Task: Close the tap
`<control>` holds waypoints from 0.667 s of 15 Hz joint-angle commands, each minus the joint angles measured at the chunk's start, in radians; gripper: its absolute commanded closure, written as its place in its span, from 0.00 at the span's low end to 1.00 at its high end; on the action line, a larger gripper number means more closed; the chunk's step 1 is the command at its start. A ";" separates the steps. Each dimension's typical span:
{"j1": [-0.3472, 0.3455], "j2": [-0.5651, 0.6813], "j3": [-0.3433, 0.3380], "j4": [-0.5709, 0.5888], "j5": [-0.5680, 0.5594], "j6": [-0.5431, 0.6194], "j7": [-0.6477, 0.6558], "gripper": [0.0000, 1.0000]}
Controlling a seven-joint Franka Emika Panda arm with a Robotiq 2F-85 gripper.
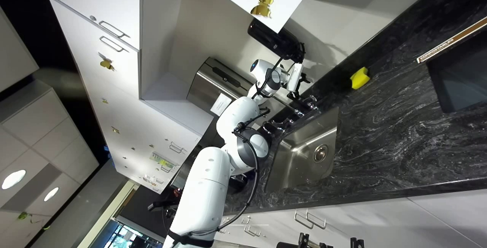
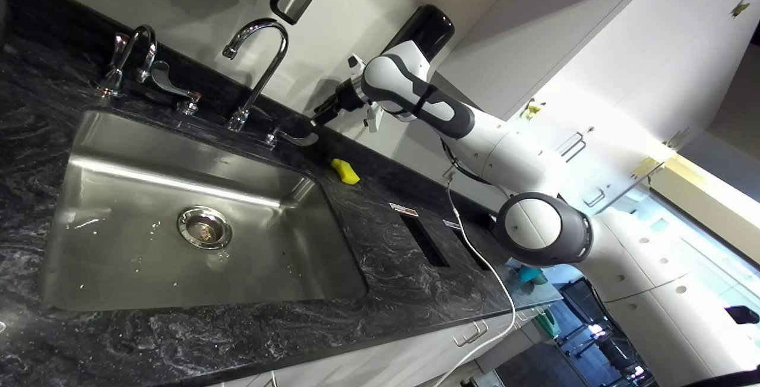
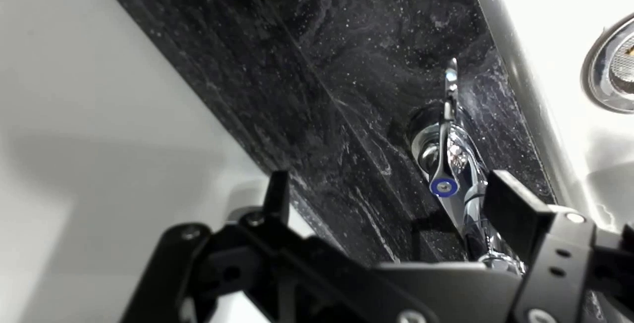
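1. White, rounded Franka Emika Panda arm (image 1: 207, 187), dotted with grey caps (image 2: 681, 289).
2. Round white joint cover (image 2: 531, 225), ringed dark grey.
3. Looping black cable (image 1: 248, 203) and black strap (image 1: 192, 240).
4. Black Robotiq gripper (image 3: 389, 189) with bright silver screws (image 3: 541, 316).

The chrome gooseneck tap (image 2: 265, 78) stands upright on the dark marbled countertop (image 2: 409, 292) behind the sink (image 2: 154, 143), its neck curved over; its blue-ringed lever handle (image 3: 444, 168) points outward, away from the spout.

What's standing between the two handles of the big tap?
The tall curved spout stands between them, as an exterior view shows.
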 commanded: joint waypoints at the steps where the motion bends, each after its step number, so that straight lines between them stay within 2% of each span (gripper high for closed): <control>1: 0.051 -0.038 0.018 0.008 0.001 -0.030 0.010 0.00; 4: 0.087 -0.034 0.008 0.032 -0.018 -0.007 0.057 0.00; 7: 0.111 -0.018 -0.056 0.077 -0.066 0.036 0.210 0.00; 10: 0.129 -0.030 -0.114 0.076 -0.097 -0.001 0.340 0.00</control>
